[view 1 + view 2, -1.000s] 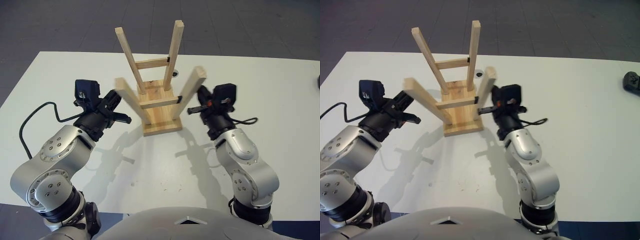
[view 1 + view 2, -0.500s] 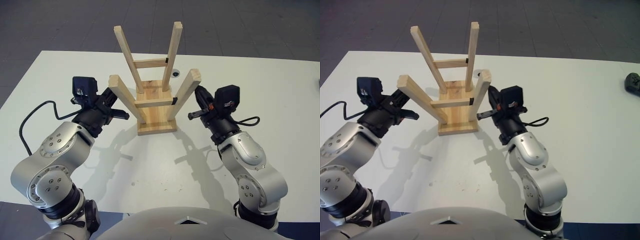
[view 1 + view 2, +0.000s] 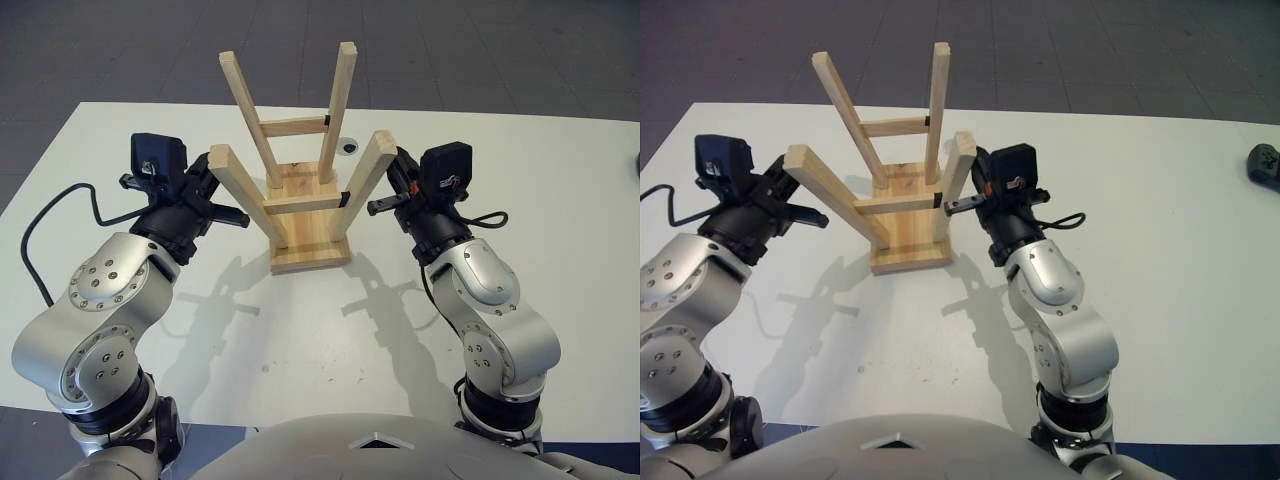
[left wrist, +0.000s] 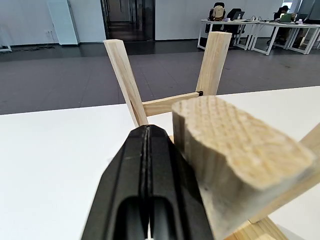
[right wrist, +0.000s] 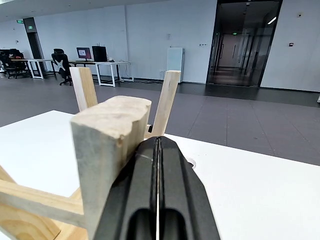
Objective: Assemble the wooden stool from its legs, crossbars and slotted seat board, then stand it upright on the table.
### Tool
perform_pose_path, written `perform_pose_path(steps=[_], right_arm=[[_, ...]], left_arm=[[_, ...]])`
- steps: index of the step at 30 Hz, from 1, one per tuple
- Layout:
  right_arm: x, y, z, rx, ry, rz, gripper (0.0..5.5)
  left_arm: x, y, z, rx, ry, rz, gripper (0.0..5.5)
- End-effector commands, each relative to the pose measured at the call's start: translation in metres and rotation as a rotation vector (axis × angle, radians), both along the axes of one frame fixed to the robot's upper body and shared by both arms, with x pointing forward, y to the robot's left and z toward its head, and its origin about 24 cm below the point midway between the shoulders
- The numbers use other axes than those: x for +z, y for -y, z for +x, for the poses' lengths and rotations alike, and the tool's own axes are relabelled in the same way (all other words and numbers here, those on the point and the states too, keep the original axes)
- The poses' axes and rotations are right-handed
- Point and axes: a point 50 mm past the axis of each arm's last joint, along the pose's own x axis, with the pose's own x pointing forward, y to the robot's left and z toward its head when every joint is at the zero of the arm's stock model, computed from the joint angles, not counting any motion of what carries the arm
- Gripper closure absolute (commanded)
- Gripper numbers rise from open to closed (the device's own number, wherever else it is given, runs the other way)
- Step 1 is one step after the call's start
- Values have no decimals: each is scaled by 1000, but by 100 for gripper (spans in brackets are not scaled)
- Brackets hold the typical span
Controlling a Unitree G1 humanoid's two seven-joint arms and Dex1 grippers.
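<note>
The wooden stool stands upside down with its seat board on the white table and all legs pointing up, joined by crossbars. My left gripper is shut, its fingers pressed side-on against the top of the near-left leg, nothing between them. My right gripper is shut too, its fingers lying against the outer side of the near-right leg. The two far legs rise behind, free of both grippers.
A black cable loops over the table at my left arm. A small round hole sits behind the stool. A dark object lies at the far right edge. Open tabletop lies in front of the stool.
Both grippers have moved away from me, up to the tops of the near legs. The stool has slid a little to the left.
</note>
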Motion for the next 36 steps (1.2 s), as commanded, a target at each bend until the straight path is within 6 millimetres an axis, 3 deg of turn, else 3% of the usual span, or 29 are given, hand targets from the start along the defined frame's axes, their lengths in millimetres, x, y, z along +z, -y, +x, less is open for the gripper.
perform_pose_path(steps=[1,6,9,11,16,22,27,29,32,36], right_arm=[[3,-18,-12,194,-9,43,546],[2,-5,-9,122,-6,24,546],[3,11,-7,60,7,8,519],[7,23,-9,28,28,44,492],[15,53,-11,-30,63,90,400],[21,87,-16,-128,86,61,306],[28,104,-16,-171,109,40,214],[29,106,-17,-168,112,45,176],[26,107,-20,-166,100,56,131],[32,104,-26,-89,140,159,63]], left_arm=[[0,22,-4,-179,16,-43,550],[-10,10,2,-92,-44,-53,550],[-17,-6,14,7,-82,-68,504],[-14,-7,22,-3,-76,-130,476],[-10,15,24,-253,-93,-233,383],[-2,47,3,-808,-162,-120,286],[2,59,9,-913,-122,-56,190],[11,56,16,-897,-74,-41,151],[40,53,22,-954,6,-84,103],[108,42,23,-1129,132,-292,33]])
